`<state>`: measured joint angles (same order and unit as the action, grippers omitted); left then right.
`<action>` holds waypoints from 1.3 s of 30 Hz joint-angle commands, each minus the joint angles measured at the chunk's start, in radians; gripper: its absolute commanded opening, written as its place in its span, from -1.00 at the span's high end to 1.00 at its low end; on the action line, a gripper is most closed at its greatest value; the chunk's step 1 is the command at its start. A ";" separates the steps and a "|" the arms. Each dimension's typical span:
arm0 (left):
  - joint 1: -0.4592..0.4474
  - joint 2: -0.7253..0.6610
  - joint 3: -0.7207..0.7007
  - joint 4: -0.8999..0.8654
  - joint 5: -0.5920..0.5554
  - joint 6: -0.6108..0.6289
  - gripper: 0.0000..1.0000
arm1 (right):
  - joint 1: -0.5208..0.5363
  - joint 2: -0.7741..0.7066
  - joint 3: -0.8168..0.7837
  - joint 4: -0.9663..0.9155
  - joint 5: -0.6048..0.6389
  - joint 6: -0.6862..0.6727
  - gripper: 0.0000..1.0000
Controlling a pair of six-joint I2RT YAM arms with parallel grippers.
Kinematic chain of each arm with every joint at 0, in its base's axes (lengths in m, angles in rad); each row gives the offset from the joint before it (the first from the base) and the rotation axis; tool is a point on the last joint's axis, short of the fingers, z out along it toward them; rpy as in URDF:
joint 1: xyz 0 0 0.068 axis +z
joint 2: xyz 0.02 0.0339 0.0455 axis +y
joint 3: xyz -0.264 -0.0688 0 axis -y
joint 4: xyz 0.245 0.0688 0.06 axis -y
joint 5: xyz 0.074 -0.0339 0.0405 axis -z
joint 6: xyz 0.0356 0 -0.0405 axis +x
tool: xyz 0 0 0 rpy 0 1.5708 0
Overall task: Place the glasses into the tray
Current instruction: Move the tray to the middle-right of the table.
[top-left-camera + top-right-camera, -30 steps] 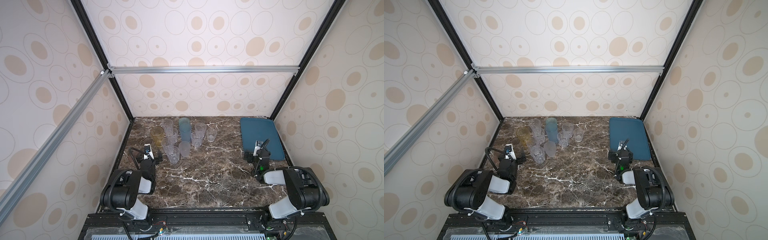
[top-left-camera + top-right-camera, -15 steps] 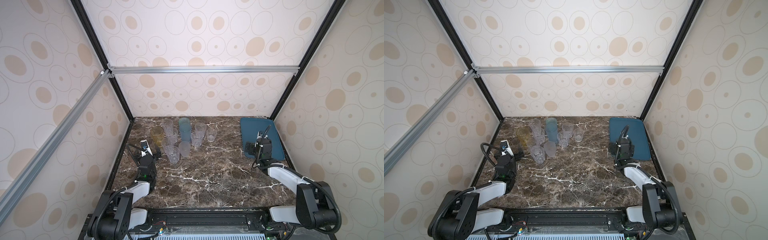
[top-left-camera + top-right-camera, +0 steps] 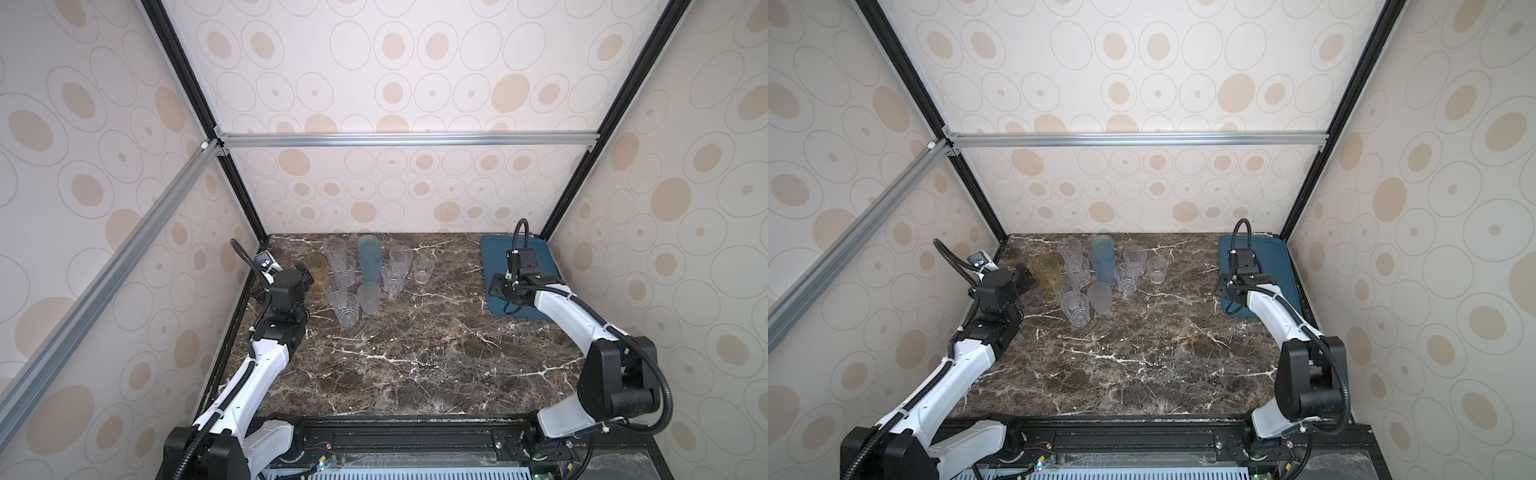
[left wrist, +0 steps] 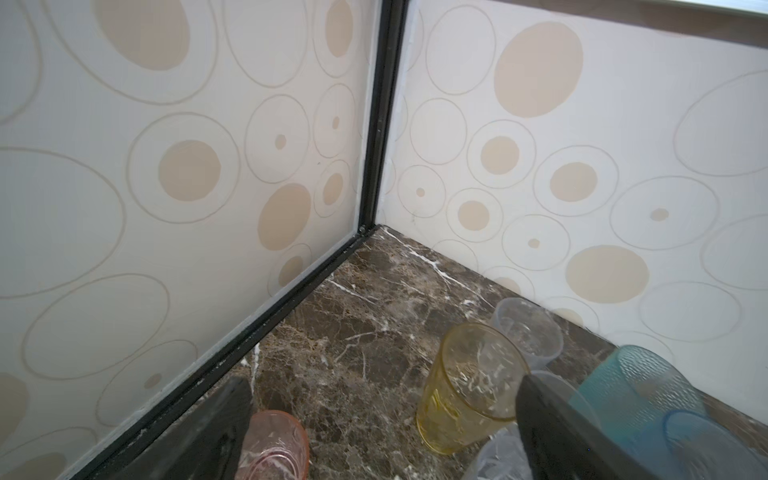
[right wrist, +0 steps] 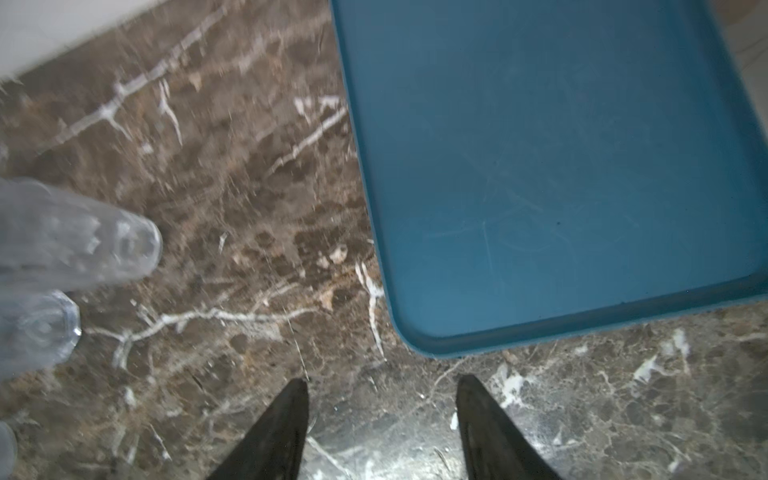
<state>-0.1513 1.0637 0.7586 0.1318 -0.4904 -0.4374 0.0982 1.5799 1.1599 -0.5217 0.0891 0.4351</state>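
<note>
The glasses stand bunched at the back left of the marble table: an amber one, two tall teal ones, a frosted one and several clear faceted ones. My left gripper is open beside the amber glass. In the left wrist view a small pink glass stands just inside one finger. The dark teal tray lies bare at the back right. My right gripper hangs open over marble by the tray's near left corner, holding nothing.
Patterned walls close in the table on three sides, with a black frame post in the back left corner near my left gripper. Two clear glasses show blurred at the edge of the right wrist view. Bare marble fills the front half.
Both arms have unfolded and stretched toward the back of the table, the left to the amber glass, the right to the tray's near corner.
</note>
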 commanded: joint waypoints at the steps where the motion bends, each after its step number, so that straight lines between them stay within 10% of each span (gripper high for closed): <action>1: 0.001 -0.051 0.014 -0.062 0.251 -0.010 -0.80 | -0.010 0.064 0.049 -0.148 -0.035 0.015 0.15; 18: -0.543 0.153 0.048 0.086 0.238 0.067 -0.71 | -0.013 0.330 0.220 -0.159 -0.007 0.000 0.37; 39: -0.648 0.380 0.065 0.173 0.347 0.091 -0.70 | 0.000 0.505 0.315 -0.193 -0.002 -0.018 0.71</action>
<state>-0.7876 1.4422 0.7975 0.2775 -0.1501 -0.3595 0.0910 2.0563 1.4776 -0.6811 0.0822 0.4164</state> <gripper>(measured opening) 0.850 0.154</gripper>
